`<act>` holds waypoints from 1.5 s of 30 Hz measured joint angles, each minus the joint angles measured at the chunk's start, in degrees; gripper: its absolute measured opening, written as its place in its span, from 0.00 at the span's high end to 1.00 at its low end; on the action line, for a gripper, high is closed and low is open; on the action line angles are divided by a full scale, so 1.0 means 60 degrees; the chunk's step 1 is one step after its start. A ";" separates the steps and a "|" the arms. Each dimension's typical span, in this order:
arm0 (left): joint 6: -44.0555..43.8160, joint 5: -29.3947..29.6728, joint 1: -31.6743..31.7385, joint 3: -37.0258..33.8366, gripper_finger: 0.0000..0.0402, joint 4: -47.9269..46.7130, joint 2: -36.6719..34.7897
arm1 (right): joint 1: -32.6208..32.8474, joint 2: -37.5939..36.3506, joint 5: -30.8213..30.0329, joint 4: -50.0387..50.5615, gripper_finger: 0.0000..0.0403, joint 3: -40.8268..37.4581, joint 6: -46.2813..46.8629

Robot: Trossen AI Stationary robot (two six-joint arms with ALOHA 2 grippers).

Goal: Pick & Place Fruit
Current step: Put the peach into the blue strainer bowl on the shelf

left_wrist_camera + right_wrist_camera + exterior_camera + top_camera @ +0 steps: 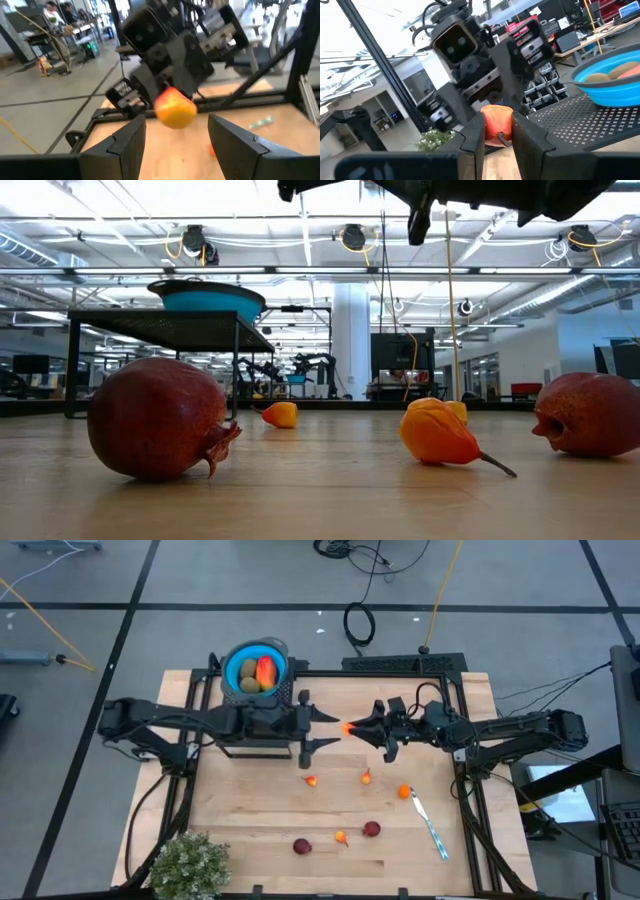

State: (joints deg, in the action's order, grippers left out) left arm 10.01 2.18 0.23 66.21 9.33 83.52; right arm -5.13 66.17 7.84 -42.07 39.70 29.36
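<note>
Right gripper [352, 727] fingers pinch small orange fruit [496, 121] near blue bowl [256, 670]; left gripper [318, 730] fingers spread; fruit likely light, smooth, slippery: grip mid-body.

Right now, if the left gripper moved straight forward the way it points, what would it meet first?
Most likely the small orange fruit held by the right gripper. The left gripper, jaws open, faces it directly; depth is hard to judge.

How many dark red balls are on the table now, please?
2. One dark red ball lies near the table's front edge, left of the small orange piece. The other dark red ball lies just right of that piece. None seems hidden.
</note>
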 joint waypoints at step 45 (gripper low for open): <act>0.0837 0.0169 -0.0113 0.0508 0.48 0.0647 0.0671 | 0.0000 0.0007 -0.0435 -0.0381 0.83 -0.0004 -0.0002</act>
State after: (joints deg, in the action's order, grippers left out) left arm 15.04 3.20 -0.45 69.25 13.21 87.55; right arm -5.13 66.22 5.23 -44.36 39.68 29.36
